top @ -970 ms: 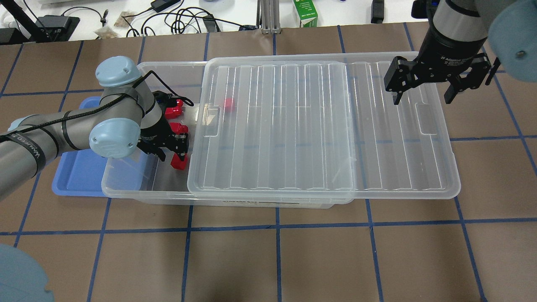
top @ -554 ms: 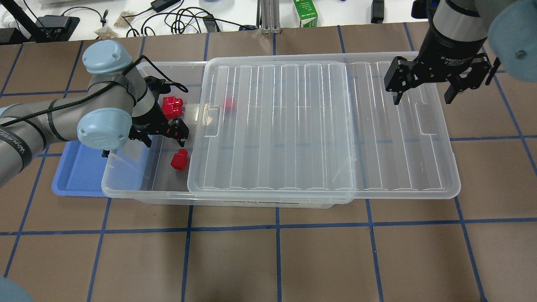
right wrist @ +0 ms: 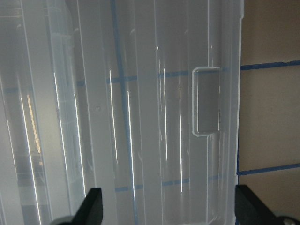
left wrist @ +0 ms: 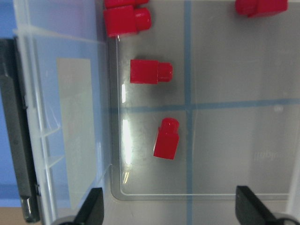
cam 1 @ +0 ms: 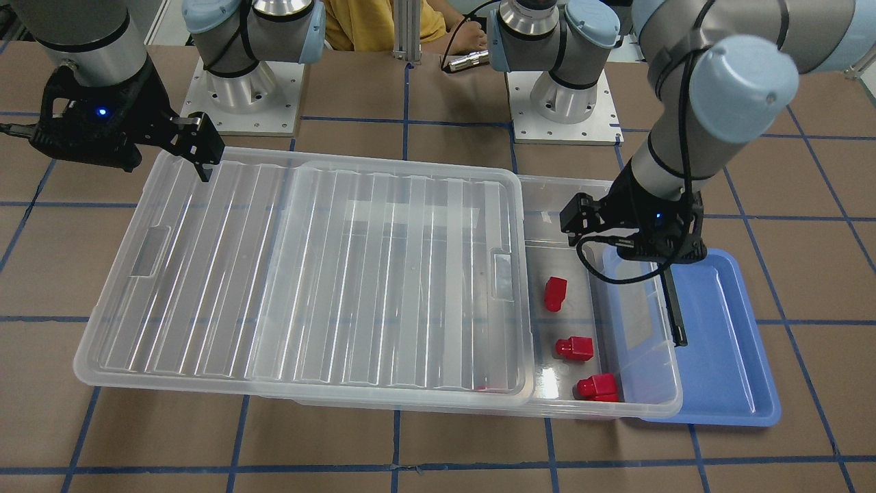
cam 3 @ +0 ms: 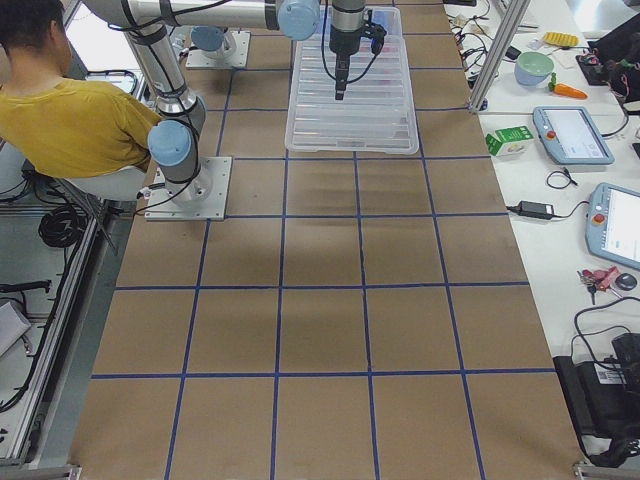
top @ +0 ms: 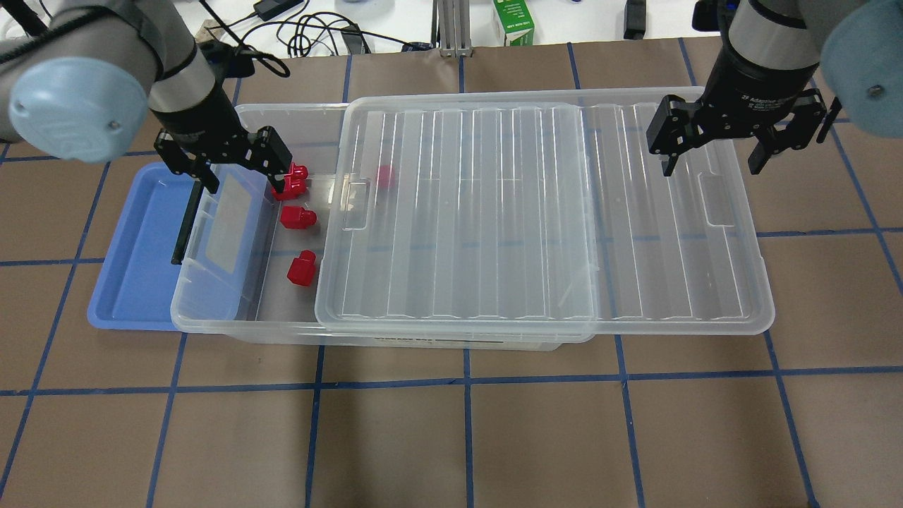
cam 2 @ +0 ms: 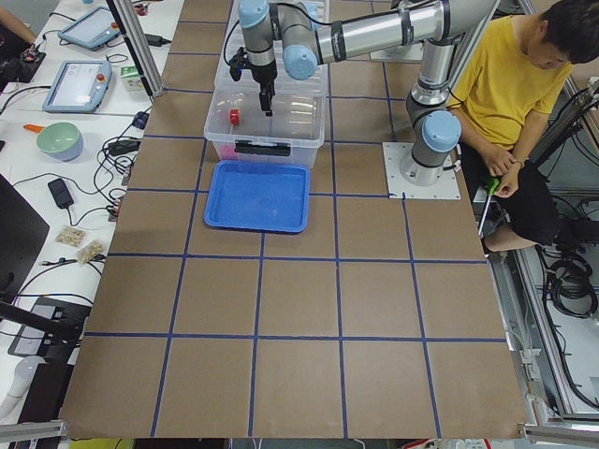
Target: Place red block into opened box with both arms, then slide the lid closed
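Several red blocks lie in the uncovered left end of the clear box (top: 211,321): one (top: 303,269) nearest the front, one (top: 296,217) behind it, more (top: 290,181) at the back. Another red block (top: 384,175) shows blurred under the lid (top: 536,212). The ridged lid covers most of the box and overhangs its right end. My left gripper (top: 243,185) hangs open and empty above the box's left end, looking down on the red blocks (left wrist: 166,138). My right gripper (top: 710,168) is open above the lid's right end, beside its notch (right wrist: 206,101).
A flat blue tray (top: 134,268) lies partly under the box's left end, next to the black latch bar (top: 185,226). Cables, a green carton (top: 513,21) and devices sit beyond the far edge. A person in yellow (cam 2: 510,89) sits by the robot's base.
My left gripper has let go of a red block in the box, risen and drawn back toward the box's far left end. The right arm and the lid have not moved.
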You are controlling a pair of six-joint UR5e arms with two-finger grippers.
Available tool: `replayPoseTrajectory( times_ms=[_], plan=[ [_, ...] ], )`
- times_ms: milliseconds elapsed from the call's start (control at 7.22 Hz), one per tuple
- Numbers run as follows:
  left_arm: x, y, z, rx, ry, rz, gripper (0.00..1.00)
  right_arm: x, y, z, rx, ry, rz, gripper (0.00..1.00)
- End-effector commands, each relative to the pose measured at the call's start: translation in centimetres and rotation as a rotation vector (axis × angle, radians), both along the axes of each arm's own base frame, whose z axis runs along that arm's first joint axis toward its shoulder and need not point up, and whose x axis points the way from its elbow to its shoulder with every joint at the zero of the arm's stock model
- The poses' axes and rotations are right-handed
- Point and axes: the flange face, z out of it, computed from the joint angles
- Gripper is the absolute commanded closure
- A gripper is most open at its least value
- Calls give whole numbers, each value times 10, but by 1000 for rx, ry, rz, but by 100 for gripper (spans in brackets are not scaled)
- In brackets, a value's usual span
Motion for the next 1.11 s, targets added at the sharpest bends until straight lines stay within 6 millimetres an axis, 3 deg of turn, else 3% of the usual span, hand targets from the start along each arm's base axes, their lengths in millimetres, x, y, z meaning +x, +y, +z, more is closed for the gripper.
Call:
replayPoseTrajectory(
  times_ms=[0, 139, 277, 554, 693, 970],
  plan=[
    [-26, 15, 80, -81, -4, -33, 0, -9, -3, 1, -11, 21, 1, 0],
    [-27, 22, 77, -64, -2, -19, 0, -13, -10, -9, 15, 15, 26, 0],
    [-24, 28, 71, -63, 0, -15, 0, -35, -17, -13, 22, 13, 48, 0],
    [-20, 28, 71, -68, -6, -15, 0, -101, -29, -23, 17, -3, -54, 0],
    [-20, 29, 70, -65, -5, -15, 0, -120, -34, -40, 49, -8, -85, 0],
    [-22, 31, 66, -57, -3, -15, 0, -143, -53, -65, 40, -12, -17, 0]
  ],
)
